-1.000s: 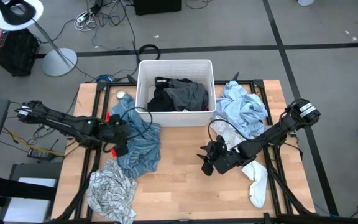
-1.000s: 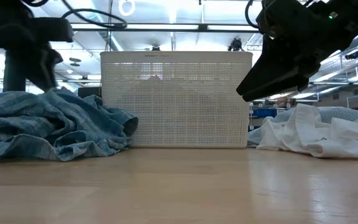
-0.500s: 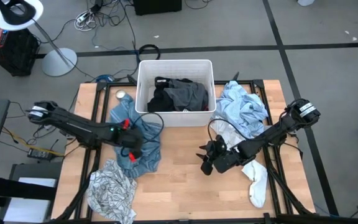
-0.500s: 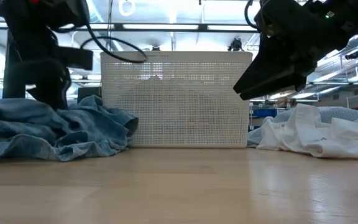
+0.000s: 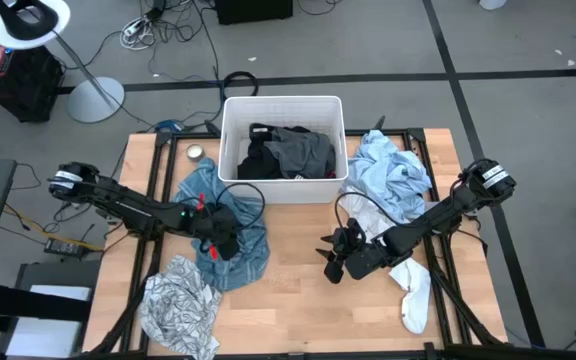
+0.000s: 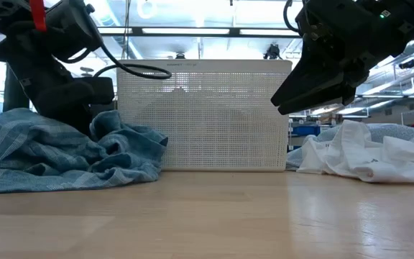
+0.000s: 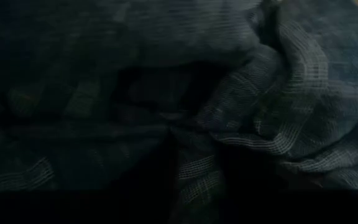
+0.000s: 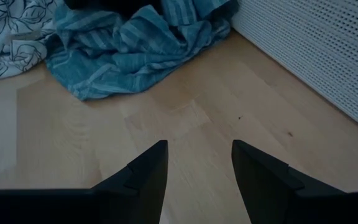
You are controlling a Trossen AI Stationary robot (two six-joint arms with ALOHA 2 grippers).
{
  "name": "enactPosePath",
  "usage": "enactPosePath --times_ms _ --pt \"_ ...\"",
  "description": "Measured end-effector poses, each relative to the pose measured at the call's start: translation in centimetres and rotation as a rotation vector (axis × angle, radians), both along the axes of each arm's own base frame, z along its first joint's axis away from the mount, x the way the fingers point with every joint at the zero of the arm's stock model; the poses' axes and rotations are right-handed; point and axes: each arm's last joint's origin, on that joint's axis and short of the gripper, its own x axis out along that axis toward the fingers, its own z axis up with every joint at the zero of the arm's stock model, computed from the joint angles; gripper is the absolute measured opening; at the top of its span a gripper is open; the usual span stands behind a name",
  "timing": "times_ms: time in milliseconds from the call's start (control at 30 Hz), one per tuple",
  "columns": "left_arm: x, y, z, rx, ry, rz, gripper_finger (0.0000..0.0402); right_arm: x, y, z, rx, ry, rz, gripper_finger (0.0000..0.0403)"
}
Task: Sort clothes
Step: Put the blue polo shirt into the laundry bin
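Note:
The teal striped shirt point(image 5: 253, 250) lies crumpled on the table's left half, in front of the tub; it also shows in the low view point(image 6: 56, 151) and the right wrist view point(image 8: 123, 50). My left gripper point(image 5: 223, 232) is sunk into this shirt, and cloth point(image 7: 260, 112) fills its wrist view. My right gripper point(image 5: 330, 258) is open and empty a little above the bare wood at mid-table point(image 8: 197, 149). A white-grey patterned top point(image 5: 178, 310) lies at the near left. A light-blue shirt point(image 5: 393, 175) and a white sock point(image 5: 415, 295) lie at the right.
The white tub point(image 5: 230, 150) stands at the far middle with black and grey garments point(image 5: 288, 150) inside; its perforated wall fills the middle of the low view point(image 6: 203, 115). A small round tin point(image 5: 195, 153) lies left of it. Bare wood point(image 5: 298, 310) stretches along the near middle.
My left gripper has gone toward the table's right and near edges and down into the teal shirt. The shirt has shifted with it: its near part now reaches farther right.

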Motion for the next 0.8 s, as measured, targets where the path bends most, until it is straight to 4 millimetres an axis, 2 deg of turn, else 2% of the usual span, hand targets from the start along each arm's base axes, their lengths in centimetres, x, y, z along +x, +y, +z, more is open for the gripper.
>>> enactPosePath --times_ms 133,167,267,533,800 --pt "0.5 -0.5 0.7 0.004 -0.012 -0.047 0.0032 0.0 0.0 0.0 -0.001 0.0 0.001 0.0179" --pt "0.8 -0.6 1.1 0.001 -0.019 -0.062 0.0018 0.0 0.0 0.0 -0.001 0.0 0.001 0.0179" --pt "1.8 -0.9 2.4 0.006 -0.046 -0.107 0.0009 0.0 0.0 0.0 0.0 -0.001 0.001 0.0179" --pt "5.0 -1.5 7.5 0.059 -0.21 -0.192 0.0002 0.0 0.0 0.0 0.0 -0.002 0.001 0.0177" --pt "6.7 -1.7 13.1 0.175 -0.272 -0.224 0.0001 0.0 0.0 0.0 0.002 -0.005 0.001 0.0169"
